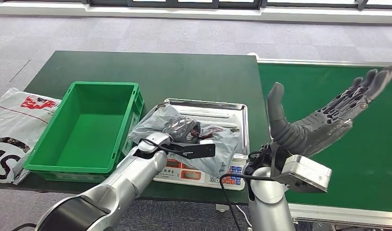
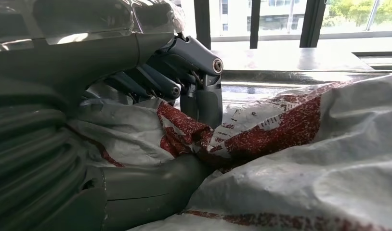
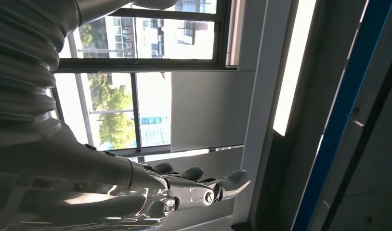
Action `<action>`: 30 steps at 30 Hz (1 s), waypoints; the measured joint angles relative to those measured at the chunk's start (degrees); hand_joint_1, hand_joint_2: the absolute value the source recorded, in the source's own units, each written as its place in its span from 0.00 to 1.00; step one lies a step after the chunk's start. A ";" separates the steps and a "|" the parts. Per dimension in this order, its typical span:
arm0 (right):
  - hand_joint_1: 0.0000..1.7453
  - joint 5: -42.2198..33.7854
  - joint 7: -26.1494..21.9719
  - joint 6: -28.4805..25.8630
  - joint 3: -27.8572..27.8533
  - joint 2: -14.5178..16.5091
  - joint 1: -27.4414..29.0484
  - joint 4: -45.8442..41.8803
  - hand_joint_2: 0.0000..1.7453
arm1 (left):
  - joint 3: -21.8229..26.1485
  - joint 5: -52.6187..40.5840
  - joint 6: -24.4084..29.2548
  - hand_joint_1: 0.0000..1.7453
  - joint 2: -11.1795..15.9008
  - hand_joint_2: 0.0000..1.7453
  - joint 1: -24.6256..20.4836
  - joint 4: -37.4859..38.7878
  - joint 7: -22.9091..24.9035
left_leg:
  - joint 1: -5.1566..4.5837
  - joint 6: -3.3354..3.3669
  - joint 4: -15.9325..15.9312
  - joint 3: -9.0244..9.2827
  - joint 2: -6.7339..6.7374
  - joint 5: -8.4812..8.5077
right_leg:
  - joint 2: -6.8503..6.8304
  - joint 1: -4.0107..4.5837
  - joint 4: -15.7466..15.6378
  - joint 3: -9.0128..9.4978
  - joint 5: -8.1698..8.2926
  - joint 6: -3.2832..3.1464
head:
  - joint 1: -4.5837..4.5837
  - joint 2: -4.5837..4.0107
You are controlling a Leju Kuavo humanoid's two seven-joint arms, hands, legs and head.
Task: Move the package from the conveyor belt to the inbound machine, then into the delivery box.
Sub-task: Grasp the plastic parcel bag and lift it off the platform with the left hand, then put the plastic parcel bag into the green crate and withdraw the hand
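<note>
Gripping the package [image 1: 203, 139] on the scale tray [image 1: 232, 107], left hand [image 1: 182, 130] sits beside the crate's rim [image 1: 136, 115].

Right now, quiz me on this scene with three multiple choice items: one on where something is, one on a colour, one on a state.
1. Where does the package lie?
A. on the scale's steel tray
B. in the crate
C. on the conveyor belt

2. What colour is the crate?
A. blue
B. green
C. grey

3. How is the right hand?
A. gripping the package
B. pressing the scale's buttons
C. open, holding nothing

Answers: 1 A, the bag sits on the steel tray with the left hand gripping it; 2 B, its walls are green; 3 C, its fingers are spread above the belt.
</note>
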 joint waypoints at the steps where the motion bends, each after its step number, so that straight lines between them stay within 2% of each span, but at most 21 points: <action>1: 0.00 0.03 0.00 0.00 0.00 0.00 0.00 0.00 1.00 | 0.01 0.09 0.44 1.00 0.01 1.00 0.03 0.00 -0.15 | 0.00 0.00 0.00 0.00 0.00 0.00 | 0.00 0.00 0.00 0.00 0.00 0.00 | 0.00 0.00; 7: 0.00 0.41 0.01 -0.01 -0.04 0.00 0.04 0.00 1.00 | 0.11 0.84 4.82 1.00 0.10 1.00 0.43 -0.01 -0.58 | 0.00 0.00 0.00 0.00 0.00 0.00 | 0.00 0.00 0.00 -0.01 0.00 0.00 | 0.00 0.00; 8: 0.00 0.61 0.01 -0.01 -0.07 0.00 0.07 0.00 1.00 | 0.25 1.06 7.27 1.00 0.15 1.00 0.61 -0.03 -0.17 | 0.00 0.00 0.00 0.00 0.00 0.01 | 0.00 0.00 0.00 -0.01 0.00 0.00 | 0.01 0.00; 10: 0.00 1.12 0.00 0.00 -0.14 0.00 0.23 0.00 1.00 | 0.70 0.91 15.47 1.00 0.44 1.00 1.25 -0.13 2.14 | 0.00 0.00 0.00 -0.02 0.02 0.01 | 0.01 0.00 0.00 -0.06 0.01 -0.01 | 0.01 0.00; 13: 0.00 1.54 0.00 -0.02 -0.33 -0.02 0.40 0.00 1.00 | 1.94 -1.75 29.26 1.00 1.77 1.00 2.27 -1.78 9.05 | 0.00 -0.03 0.00 -0.09 0.13 0.03 | 0.10 0.01 0.00 -0.23 0.07 -0.08 | 0.00 0.00; 15: 0.00 1.59 -0.01 -0.02 -0.57 -0.03 0.45 0.00 1.00 | 2.92 -3.09 33.59 1.00 2.84 1.00 2.50 -3.36 12.06 | 0.00 -0.05 0.00 -0.13 0.14 0.05 | 0.12 0.03 0.00 -0.29 0.08 -0.10 | -0.02 0.00; 18: 0.00 1.57 -0.01 -0.02 -0.87 -0.04 0.50 0.00 1.00 | 3.88 -4.53 34.74 1.00 3.88 1.00 2.97 -5.14 13.47 | 0.01 -0.09 0.00 -0.21 -0.03 0.10 | -0.02 0.06 0.02 -0.29 0.07 -0.11 | -0.01 0.00; 20: 0.00 1.44 -0.01 -0.02 -0.96 -0.04 0.50 0.00 1.00 | 5.28 -8.82 34.77 1.00 4.33 1.00 4.43 -8.36 14.71 | 0.02 -0.10 0.00 -0.26 0.00 0.10 | 0.02 0.06 0.03 -0.34 0.07 -0.11 | 0.00 0.00; 23: 0.00 1.06 -0.01 -0.02 -1.04 -0.04 0.51 0.00 1.00 | 10.37 -16.10 34.82 1.00 4.71 1.00 7.35 -16.35 15.12 | 0.01 -0.10 0.00 -0.32 0.16 0.08 | 0.18 0.03 0.03 -0.48 0.08 -0.11 | 0.01 0.00; 26: 0.00 0.79 -0.01 -0.02 -1.05 -0.04 0.51 0.00 1.00 | 16.06 -17.63 34.83 1.00 5.02 1.00 9.43 -24.02 15.77 | 0.01 -0.10 0.00 -0.38 0.18 0.07 | 0.20 0.02 0.03 -0.56 0.07 -0.11 | 0.01 0.00; 30: 0.00 0.77 -0.01 -0.02 -1.05 -0.04 0.51 0.00 1.00 | 19.14 -17.78 34.83 1.00 6.51 1.00 11.65 -30.97 20.29 | 0.02 -0.10 -0.01 -0.42 0.14 0.08 | 0.17 0.06 0.03 -0.58 0.06 -0.12 | 0.00 0.00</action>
